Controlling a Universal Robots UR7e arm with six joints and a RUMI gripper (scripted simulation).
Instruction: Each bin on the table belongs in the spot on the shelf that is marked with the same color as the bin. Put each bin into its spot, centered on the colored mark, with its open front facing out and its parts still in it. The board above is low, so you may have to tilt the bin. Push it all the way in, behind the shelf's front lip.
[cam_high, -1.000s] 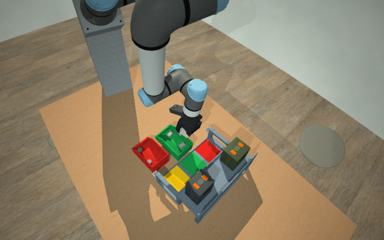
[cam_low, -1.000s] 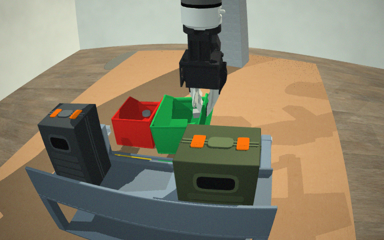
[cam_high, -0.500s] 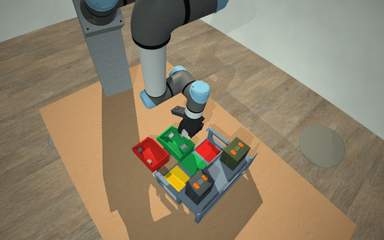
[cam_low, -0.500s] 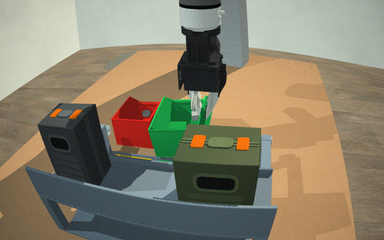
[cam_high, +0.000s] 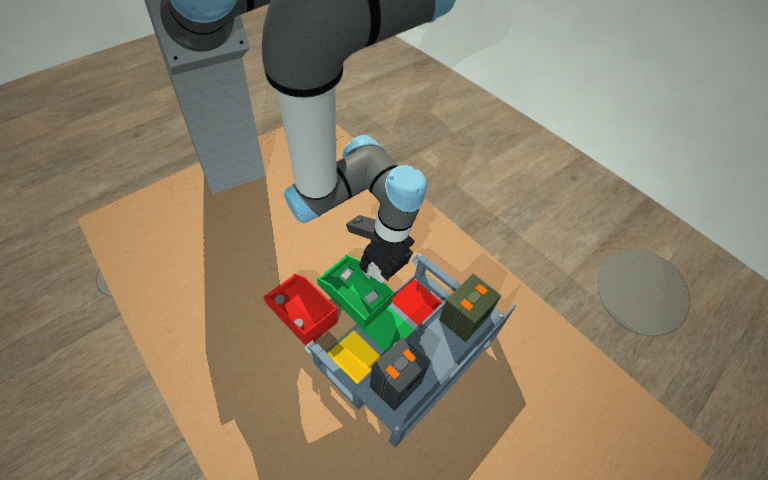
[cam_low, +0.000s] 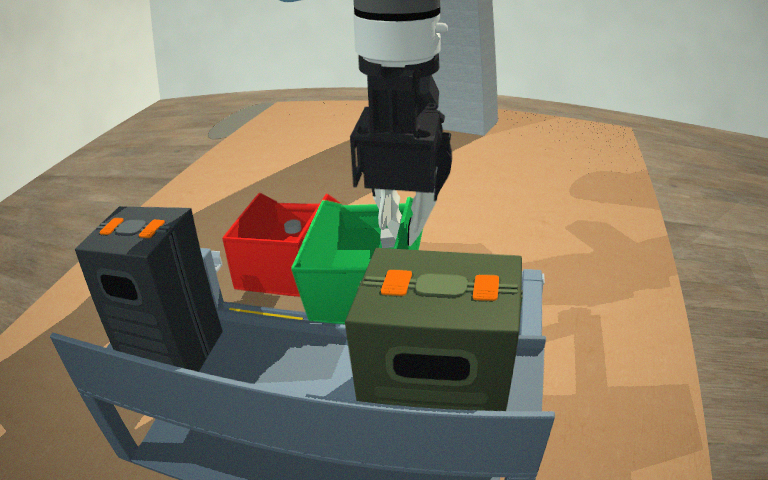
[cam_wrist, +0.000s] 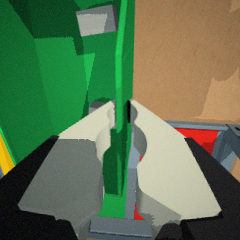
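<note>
My gripper (cam_high: 373, 273) (cam_low: 400, 223) (cam_wrist: 123, 101) is shut on the right side wall of the green bin (cam_high: 353, 291) (cam_low: 334, 271) (cam_wrist: 50, 100). It holds the bin tilted, just off the table, at the shelf's front. Grey parts (cam_high: 370, 296) (cam_wrist: 95, 22) lie inside the bin. The bin's front corner reaches over the green mark (cam_high: 390, 329) on the grey shelf (cam_high: 342, 384) (cam_low: 283, 418). The red bin (cam_high: 300, 308) (cam_low: 257, 254) stands on the table to the left of the green bin, with grey parts in it. The shelf's red mark (cam_high: 416, 301) (cam_wrist: 200, 135) and yellow mark (cam_high: 353, 355) are bare.
An olive box (cam_high: 470, 305) (cam_low: 436, 333) and a black box (cam_high: 399, 373) (cam_low: 147, 283), each with orange latches, stand on the shelf's upper board. The arm's grey pedestal (cam_high: 215, 113) rises at the back of the tan table.
</note>
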